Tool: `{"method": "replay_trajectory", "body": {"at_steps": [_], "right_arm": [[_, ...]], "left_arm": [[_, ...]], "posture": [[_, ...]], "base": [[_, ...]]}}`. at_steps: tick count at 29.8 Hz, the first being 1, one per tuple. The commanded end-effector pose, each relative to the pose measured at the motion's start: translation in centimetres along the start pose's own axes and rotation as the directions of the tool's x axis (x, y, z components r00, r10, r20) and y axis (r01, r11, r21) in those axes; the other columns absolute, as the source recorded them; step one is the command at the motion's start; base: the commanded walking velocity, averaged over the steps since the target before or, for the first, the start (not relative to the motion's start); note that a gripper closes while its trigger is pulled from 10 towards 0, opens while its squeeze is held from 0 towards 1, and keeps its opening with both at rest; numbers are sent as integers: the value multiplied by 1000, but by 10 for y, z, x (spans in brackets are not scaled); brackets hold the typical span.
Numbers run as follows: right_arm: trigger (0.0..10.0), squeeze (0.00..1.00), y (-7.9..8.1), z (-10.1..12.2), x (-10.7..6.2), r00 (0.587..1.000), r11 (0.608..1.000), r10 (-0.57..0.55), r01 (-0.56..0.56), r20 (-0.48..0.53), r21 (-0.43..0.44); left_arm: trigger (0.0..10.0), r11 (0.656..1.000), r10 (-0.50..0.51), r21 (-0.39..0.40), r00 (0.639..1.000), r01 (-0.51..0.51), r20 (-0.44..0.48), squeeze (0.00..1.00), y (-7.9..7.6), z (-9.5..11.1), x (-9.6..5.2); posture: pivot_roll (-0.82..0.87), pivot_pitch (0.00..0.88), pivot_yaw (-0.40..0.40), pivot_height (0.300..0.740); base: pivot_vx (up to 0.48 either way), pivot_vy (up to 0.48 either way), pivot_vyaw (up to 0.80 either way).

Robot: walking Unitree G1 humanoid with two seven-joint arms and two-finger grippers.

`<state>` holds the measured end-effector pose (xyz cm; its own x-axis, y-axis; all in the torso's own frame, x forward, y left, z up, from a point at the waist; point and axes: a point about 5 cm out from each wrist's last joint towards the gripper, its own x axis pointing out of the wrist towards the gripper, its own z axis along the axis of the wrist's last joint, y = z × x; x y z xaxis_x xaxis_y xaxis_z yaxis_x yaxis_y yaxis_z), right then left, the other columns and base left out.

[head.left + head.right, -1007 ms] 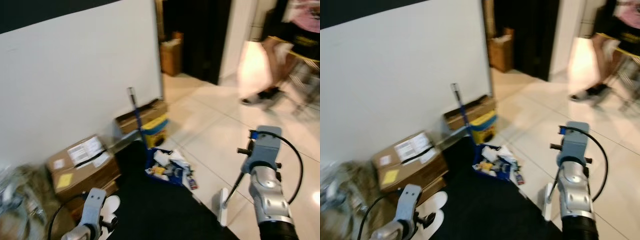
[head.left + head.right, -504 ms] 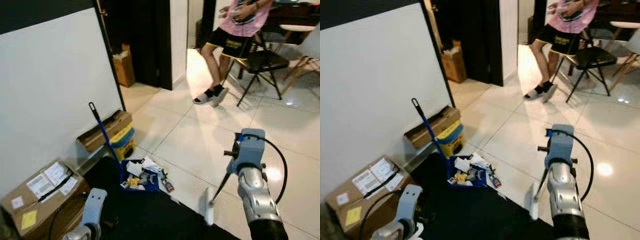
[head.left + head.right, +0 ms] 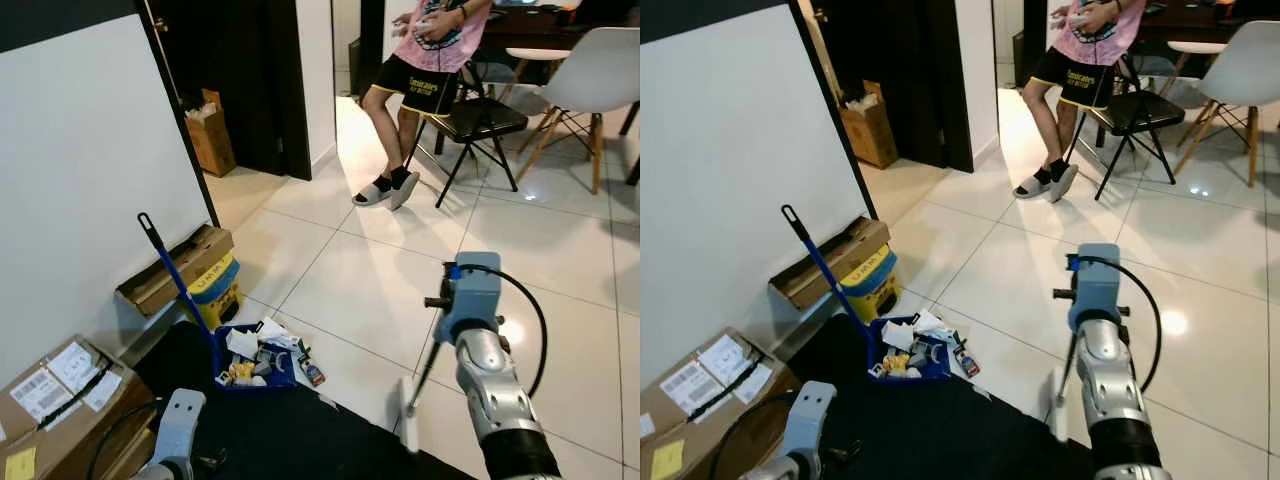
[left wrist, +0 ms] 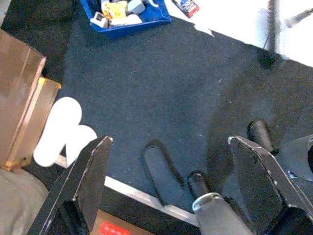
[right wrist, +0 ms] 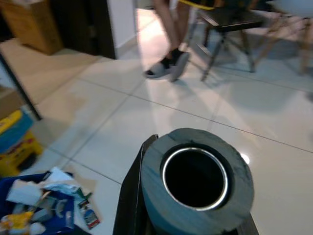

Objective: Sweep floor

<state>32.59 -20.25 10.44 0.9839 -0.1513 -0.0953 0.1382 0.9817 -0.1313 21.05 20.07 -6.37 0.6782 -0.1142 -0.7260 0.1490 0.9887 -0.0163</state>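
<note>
- The right gripper (image 5: pixel 188 215) is clamping the top of a broom handle (image 5: pixel 196 186), the grey-blue handle end sitting up between its fingers
- The broom's thin dark shaft (image 3: pixel 425 365) is slanting down from the right arm to a pale broom head (image 3: pixel 407 412) resting on the white tiled floor (image 3: pixel 380 290)
- A blue dustpan (image 3: pixel 255 368) heaped with paper scraps and wrappers is lying at the edge of a dark mat (image 4: pixel 161 98), its long blue handle (image 3: pixel 180 290) leaning up toward the white wall
- The left gripper (image 4: pixel 171 196) is hanging low over the mat with its fingers (image 4: pixel 88 186) spread wide apart, gripping nothing
- Cardboard boxes (image 3: pixel 60 390) are standing along the wall, with a yellow box (image 3: pixel 215 290) just beside the dustpan
- A person (image 3: pixel 420 90) in a pink shirt is standing beside a black chair (image 3: pixel 480 120) well beyond the broom
</note>
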Motion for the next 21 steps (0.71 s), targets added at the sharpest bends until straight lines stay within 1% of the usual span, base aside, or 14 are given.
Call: {"method": "replay_trajectory", "body": {"at_steps": [1, 2, 4, 7, 15, 20, 21], "right_arm": [[10000, 0, 14, 5, 1, 996, 996, 70, -72, 47, 51], [10000, 0, 14, 5, 1, 996, 996, 70, -72, 47, 51], [10000, 0, 22, 5, 0, 992, 990, 111, -115, 57, 78], [10000, 0, 27, 5, -1, 988, 984, 140, -146, 63, 97], [10000, 0, 29, 5, 0, 986, 983, 152, -157, 60, 92], [10000, 0, 30, 4, 1, 984, 982, 167, -172, 55, 84], [10000, 0, 30, 3, 0, 984, 981, 170, -173, 51, 82]], "left_arm": [[10000, 1000, 13, -11, 1000, -13, -3, 0, 3, 1, 0], [10000, 1000, 13, -11, 1000, -13, -3, 0, 3, 1, 0], [10000, 1000, 11, -10, 1000, -11, 2, 0, 2, 3, 0], [10000, 1000, 9, -11, 1000, -9, 11, 0, 2, 6, 1], [10000, 1000, 9, -10, 1000, -9, 21, 0, 1, 10, 3], [10000, 1000, 25, -12, 999, -25, 42, 0, 1, 14, 3], [10000, 1000, 23, -1, 999, -23, 41, 0, 1, 14, 3]], "posture": [[-158, 0, 128, 740], [-158, 0, 128, 740], [-157, 0, 129, 740], [-156, 0, 128, 740], [-159, 0, 130, 740], [-159, 0, 129, 740], [-161, 0, 130, 740]], "base": [[0, -480, 0], [0, -480, 0], [0, -480, 0], [0, -480, 0], [0, -480, 0], [0, -50, 0], [0, 0, 0]]}}
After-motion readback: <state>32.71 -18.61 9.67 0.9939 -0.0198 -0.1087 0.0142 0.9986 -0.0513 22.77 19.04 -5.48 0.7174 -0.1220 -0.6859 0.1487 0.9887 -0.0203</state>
